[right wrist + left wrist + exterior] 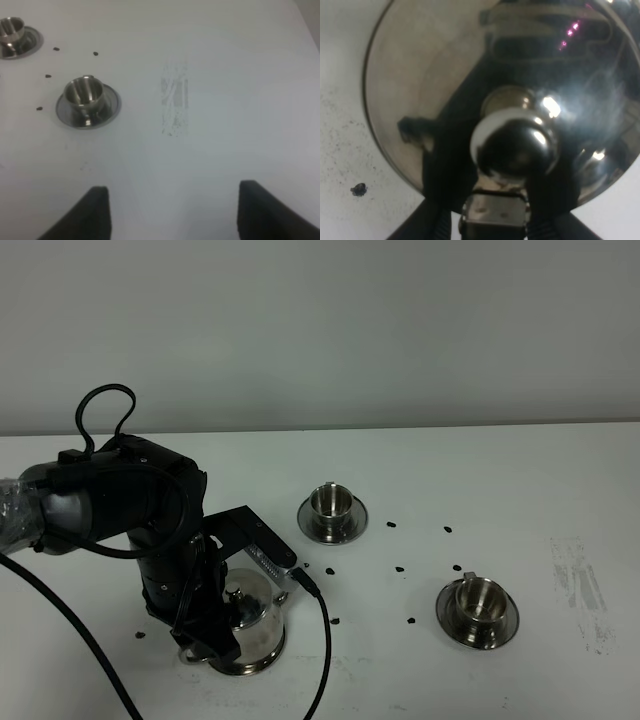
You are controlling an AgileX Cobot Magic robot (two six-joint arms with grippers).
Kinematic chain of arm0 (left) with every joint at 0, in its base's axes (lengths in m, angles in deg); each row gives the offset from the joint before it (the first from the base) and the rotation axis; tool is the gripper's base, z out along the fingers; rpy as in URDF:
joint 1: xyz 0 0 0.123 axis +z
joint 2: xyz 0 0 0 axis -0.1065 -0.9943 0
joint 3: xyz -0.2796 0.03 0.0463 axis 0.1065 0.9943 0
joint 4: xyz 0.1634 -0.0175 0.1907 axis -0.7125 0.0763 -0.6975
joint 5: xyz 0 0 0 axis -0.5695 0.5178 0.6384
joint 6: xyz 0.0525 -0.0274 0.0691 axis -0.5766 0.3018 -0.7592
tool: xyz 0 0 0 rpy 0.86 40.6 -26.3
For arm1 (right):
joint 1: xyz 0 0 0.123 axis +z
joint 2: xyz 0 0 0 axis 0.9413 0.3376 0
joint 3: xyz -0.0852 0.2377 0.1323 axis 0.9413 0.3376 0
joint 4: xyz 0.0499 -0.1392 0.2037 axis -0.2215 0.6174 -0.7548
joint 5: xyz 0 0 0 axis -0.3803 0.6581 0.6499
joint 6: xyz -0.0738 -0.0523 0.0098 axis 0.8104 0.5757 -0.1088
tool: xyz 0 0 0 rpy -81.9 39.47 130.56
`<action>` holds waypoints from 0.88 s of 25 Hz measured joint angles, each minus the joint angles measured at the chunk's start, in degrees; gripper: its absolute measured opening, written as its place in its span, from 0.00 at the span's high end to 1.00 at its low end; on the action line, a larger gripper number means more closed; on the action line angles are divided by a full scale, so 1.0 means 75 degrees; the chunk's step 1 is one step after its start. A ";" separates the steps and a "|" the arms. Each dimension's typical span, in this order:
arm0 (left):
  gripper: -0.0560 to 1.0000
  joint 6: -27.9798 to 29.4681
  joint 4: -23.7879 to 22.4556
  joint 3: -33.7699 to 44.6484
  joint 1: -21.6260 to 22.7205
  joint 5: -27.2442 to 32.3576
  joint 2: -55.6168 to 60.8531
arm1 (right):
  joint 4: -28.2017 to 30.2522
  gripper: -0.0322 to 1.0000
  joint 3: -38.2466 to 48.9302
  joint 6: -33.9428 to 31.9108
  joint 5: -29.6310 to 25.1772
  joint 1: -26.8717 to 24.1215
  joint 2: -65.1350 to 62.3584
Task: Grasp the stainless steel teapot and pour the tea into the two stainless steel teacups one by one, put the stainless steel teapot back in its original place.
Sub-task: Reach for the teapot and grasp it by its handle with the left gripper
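The stainless steel teapot (255,615) stands at the front left on the table. My left gripper (218,635) is down over it. The left wrist view shows the domed lid (420,90) and knob (515,147) close up, with my left gripper (495,222) closed around the teapot's handle piece (495,212). One steel teacup on a saucer (333,508) stands behind the pot, the other (478,608) to the right. My right gripper (177,215) is open and empty; it is out of the exterior view. Both cups (84,95) (12,30) show in the right wrist view.
Small black specks (392,524) lie scattered on the white table (520,480) between the cups and around the pot; one also shows in the left wrist view (358,189). A grey scuff mark (580,585) is at the right. A black cable (322,640) hangs beside the teapot.
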 joint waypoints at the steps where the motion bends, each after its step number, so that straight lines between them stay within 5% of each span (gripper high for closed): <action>1: 0.56 0.0000 0.0000 0.0000 0.0000 0.0000 0.0000 | 0.0000 0.43 0.0000 0.0000 0.0000 0.0000 0.0000; 9: 0.69 0.0000 0.0007 0.0000 0.0000 0.0008 0.0000 | 0.0000 0.43 0.0000 0.0000 0.0000 0.0000 0.0000; 22: 0.70 0.0014 0.0073 0.0000 0.0000 0.0008 0.0000 | 0.0000 0.43 0.0000 0.0000 0.0000 0.0000 0.0000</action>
